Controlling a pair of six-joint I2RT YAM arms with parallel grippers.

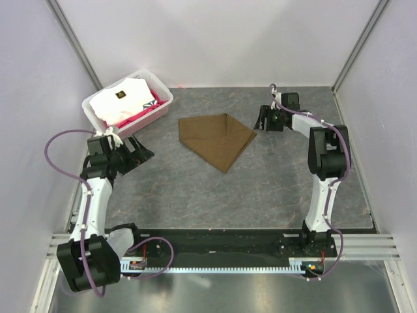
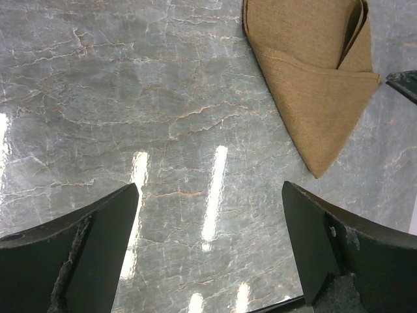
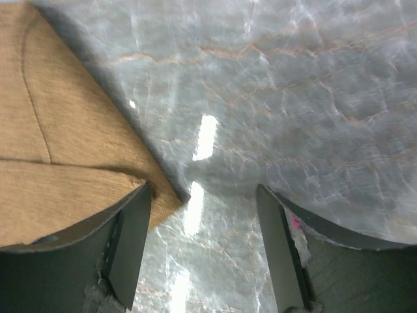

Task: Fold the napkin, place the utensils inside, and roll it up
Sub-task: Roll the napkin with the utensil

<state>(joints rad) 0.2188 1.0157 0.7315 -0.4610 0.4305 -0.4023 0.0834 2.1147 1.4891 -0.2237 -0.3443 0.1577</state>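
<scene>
Left end effector: apart, empty; napkin ahead-right.
Right end effector: apart; napkin corner beside one finger.
Overhead only: basket, cloth label unreadable.

White-and-black left arm, matching right arm, purple cables, dark gripper fingers

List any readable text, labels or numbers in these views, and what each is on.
None can be read.
Small dark tag on the white cloth in the basket: too small to read.
Brown napkin and table: no markings visible.
</scene>
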